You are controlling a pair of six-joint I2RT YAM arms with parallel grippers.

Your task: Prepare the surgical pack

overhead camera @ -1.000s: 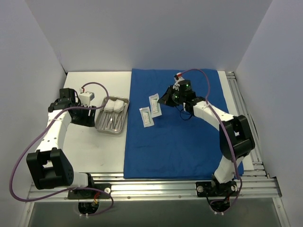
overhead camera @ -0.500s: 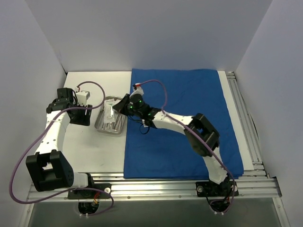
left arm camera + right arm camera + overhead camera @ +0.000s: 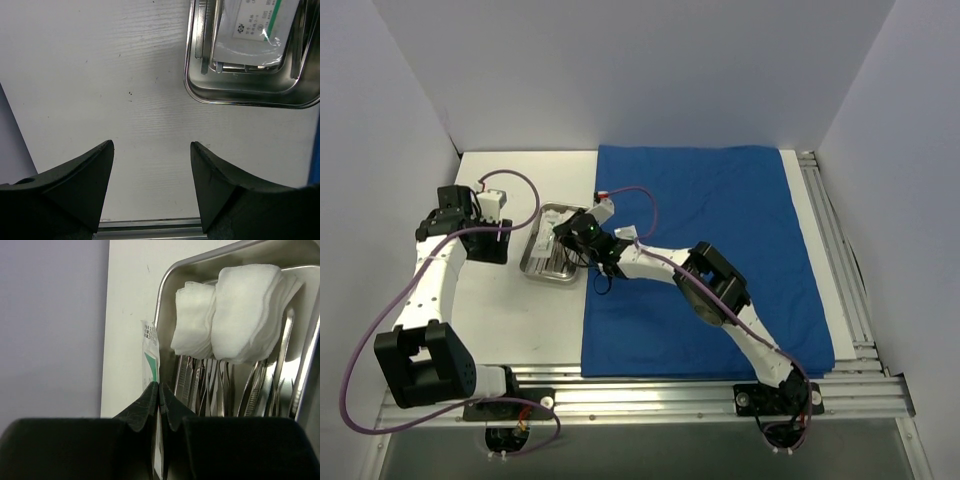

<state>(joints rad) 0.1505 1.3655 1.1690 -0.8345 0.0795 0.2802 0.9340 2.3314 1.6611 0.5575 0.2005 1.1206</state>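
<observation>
The steel tray point(image 3: 552, 281) sits on the white table just left of the blue drape point(image 3: 740, 200). My right gripper point(image 3: 159, 384) is shut on a white sachet point(image 3: 151, 350) with a green mark, held on edge over the tray's point(image 3: 165, 285) left rim. White gauze point(image 3: 240, 315) and thin metal instruments point(image 3: 220, 390) lie in the tray. From above, my right gripper point(image 3: 565, 243) reaches across the drape to the tray. My left gripper point(image 3: 151, 144) is open and empty over bare table, short of the tray point(image 3: 240, 100), where a sachet point(image 3: 255, 25) shows.
Aluminium rails point(image 3: 670, 395) run along the near edge and the right side of the table. White walls close in at the back and left. The left arm point(image 3: 430, 280) stands over the white tabletop left of the tray.
My right arm has swung left from over the drape to the tray. One of the two sachets no longer lies on the drape. The left gripper has drawn back slightly to the left.
</observation>
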